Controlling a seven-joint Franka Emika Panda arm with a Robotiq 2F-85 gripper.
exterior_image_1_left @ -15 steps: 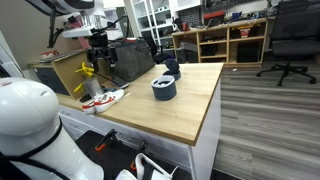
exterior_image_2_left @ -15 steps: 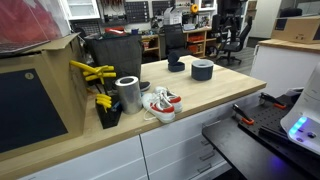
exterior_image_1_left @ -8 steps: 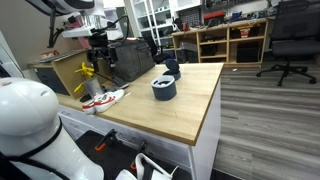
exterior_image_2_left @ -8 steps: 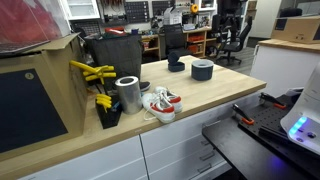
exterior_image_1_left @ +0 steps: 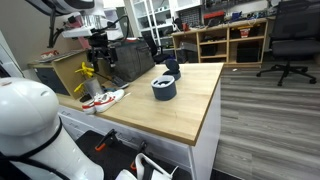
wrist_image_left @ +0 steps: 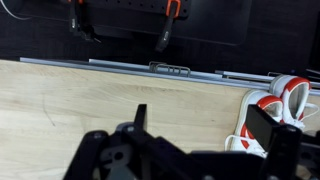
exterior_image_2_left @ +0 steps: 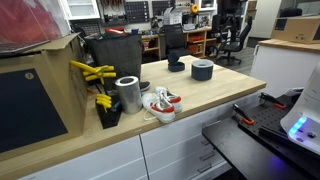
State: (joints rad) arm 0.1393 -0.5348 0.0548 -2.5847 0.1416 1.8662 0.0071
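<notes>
Sneakers (exterior_image_1_left: 103,99), a white pair with red trim and red lining, lie side by side at the far left end of the table (exterior_image_1_left: 180,115). They touch each other and rest flat on the wood. In an exterior view they sit just beside a metal can (exterior_image_2_left: 128,92), with yellow clamps (exterior_image_2_left: 90,70) behind it and a black bin (exterior_image_2_left: 120,50) further back. A dark round pot (exterior_image_1_left: 164,88) stands well apart from them, toward the middle of the table.

I have the pincer (exterior_image_1_left: 98,58) hanging high above that cluttered end. I judge the height keeps it out of the way of the can and the clamps. In the wrist view the pincer (wrist_image_left: 205,135) is spread wide with nothing between its sides, so it grips nothing. Bare wood lies under it, and the sneakers (wrist_image_left: 275,105) show only at the right edge, partly hidden by the pincer.

The shoes look soft and low, with their openings turned upward. I would expect the uppers to give under a squeeze, while the soles look firmer.
</notes>
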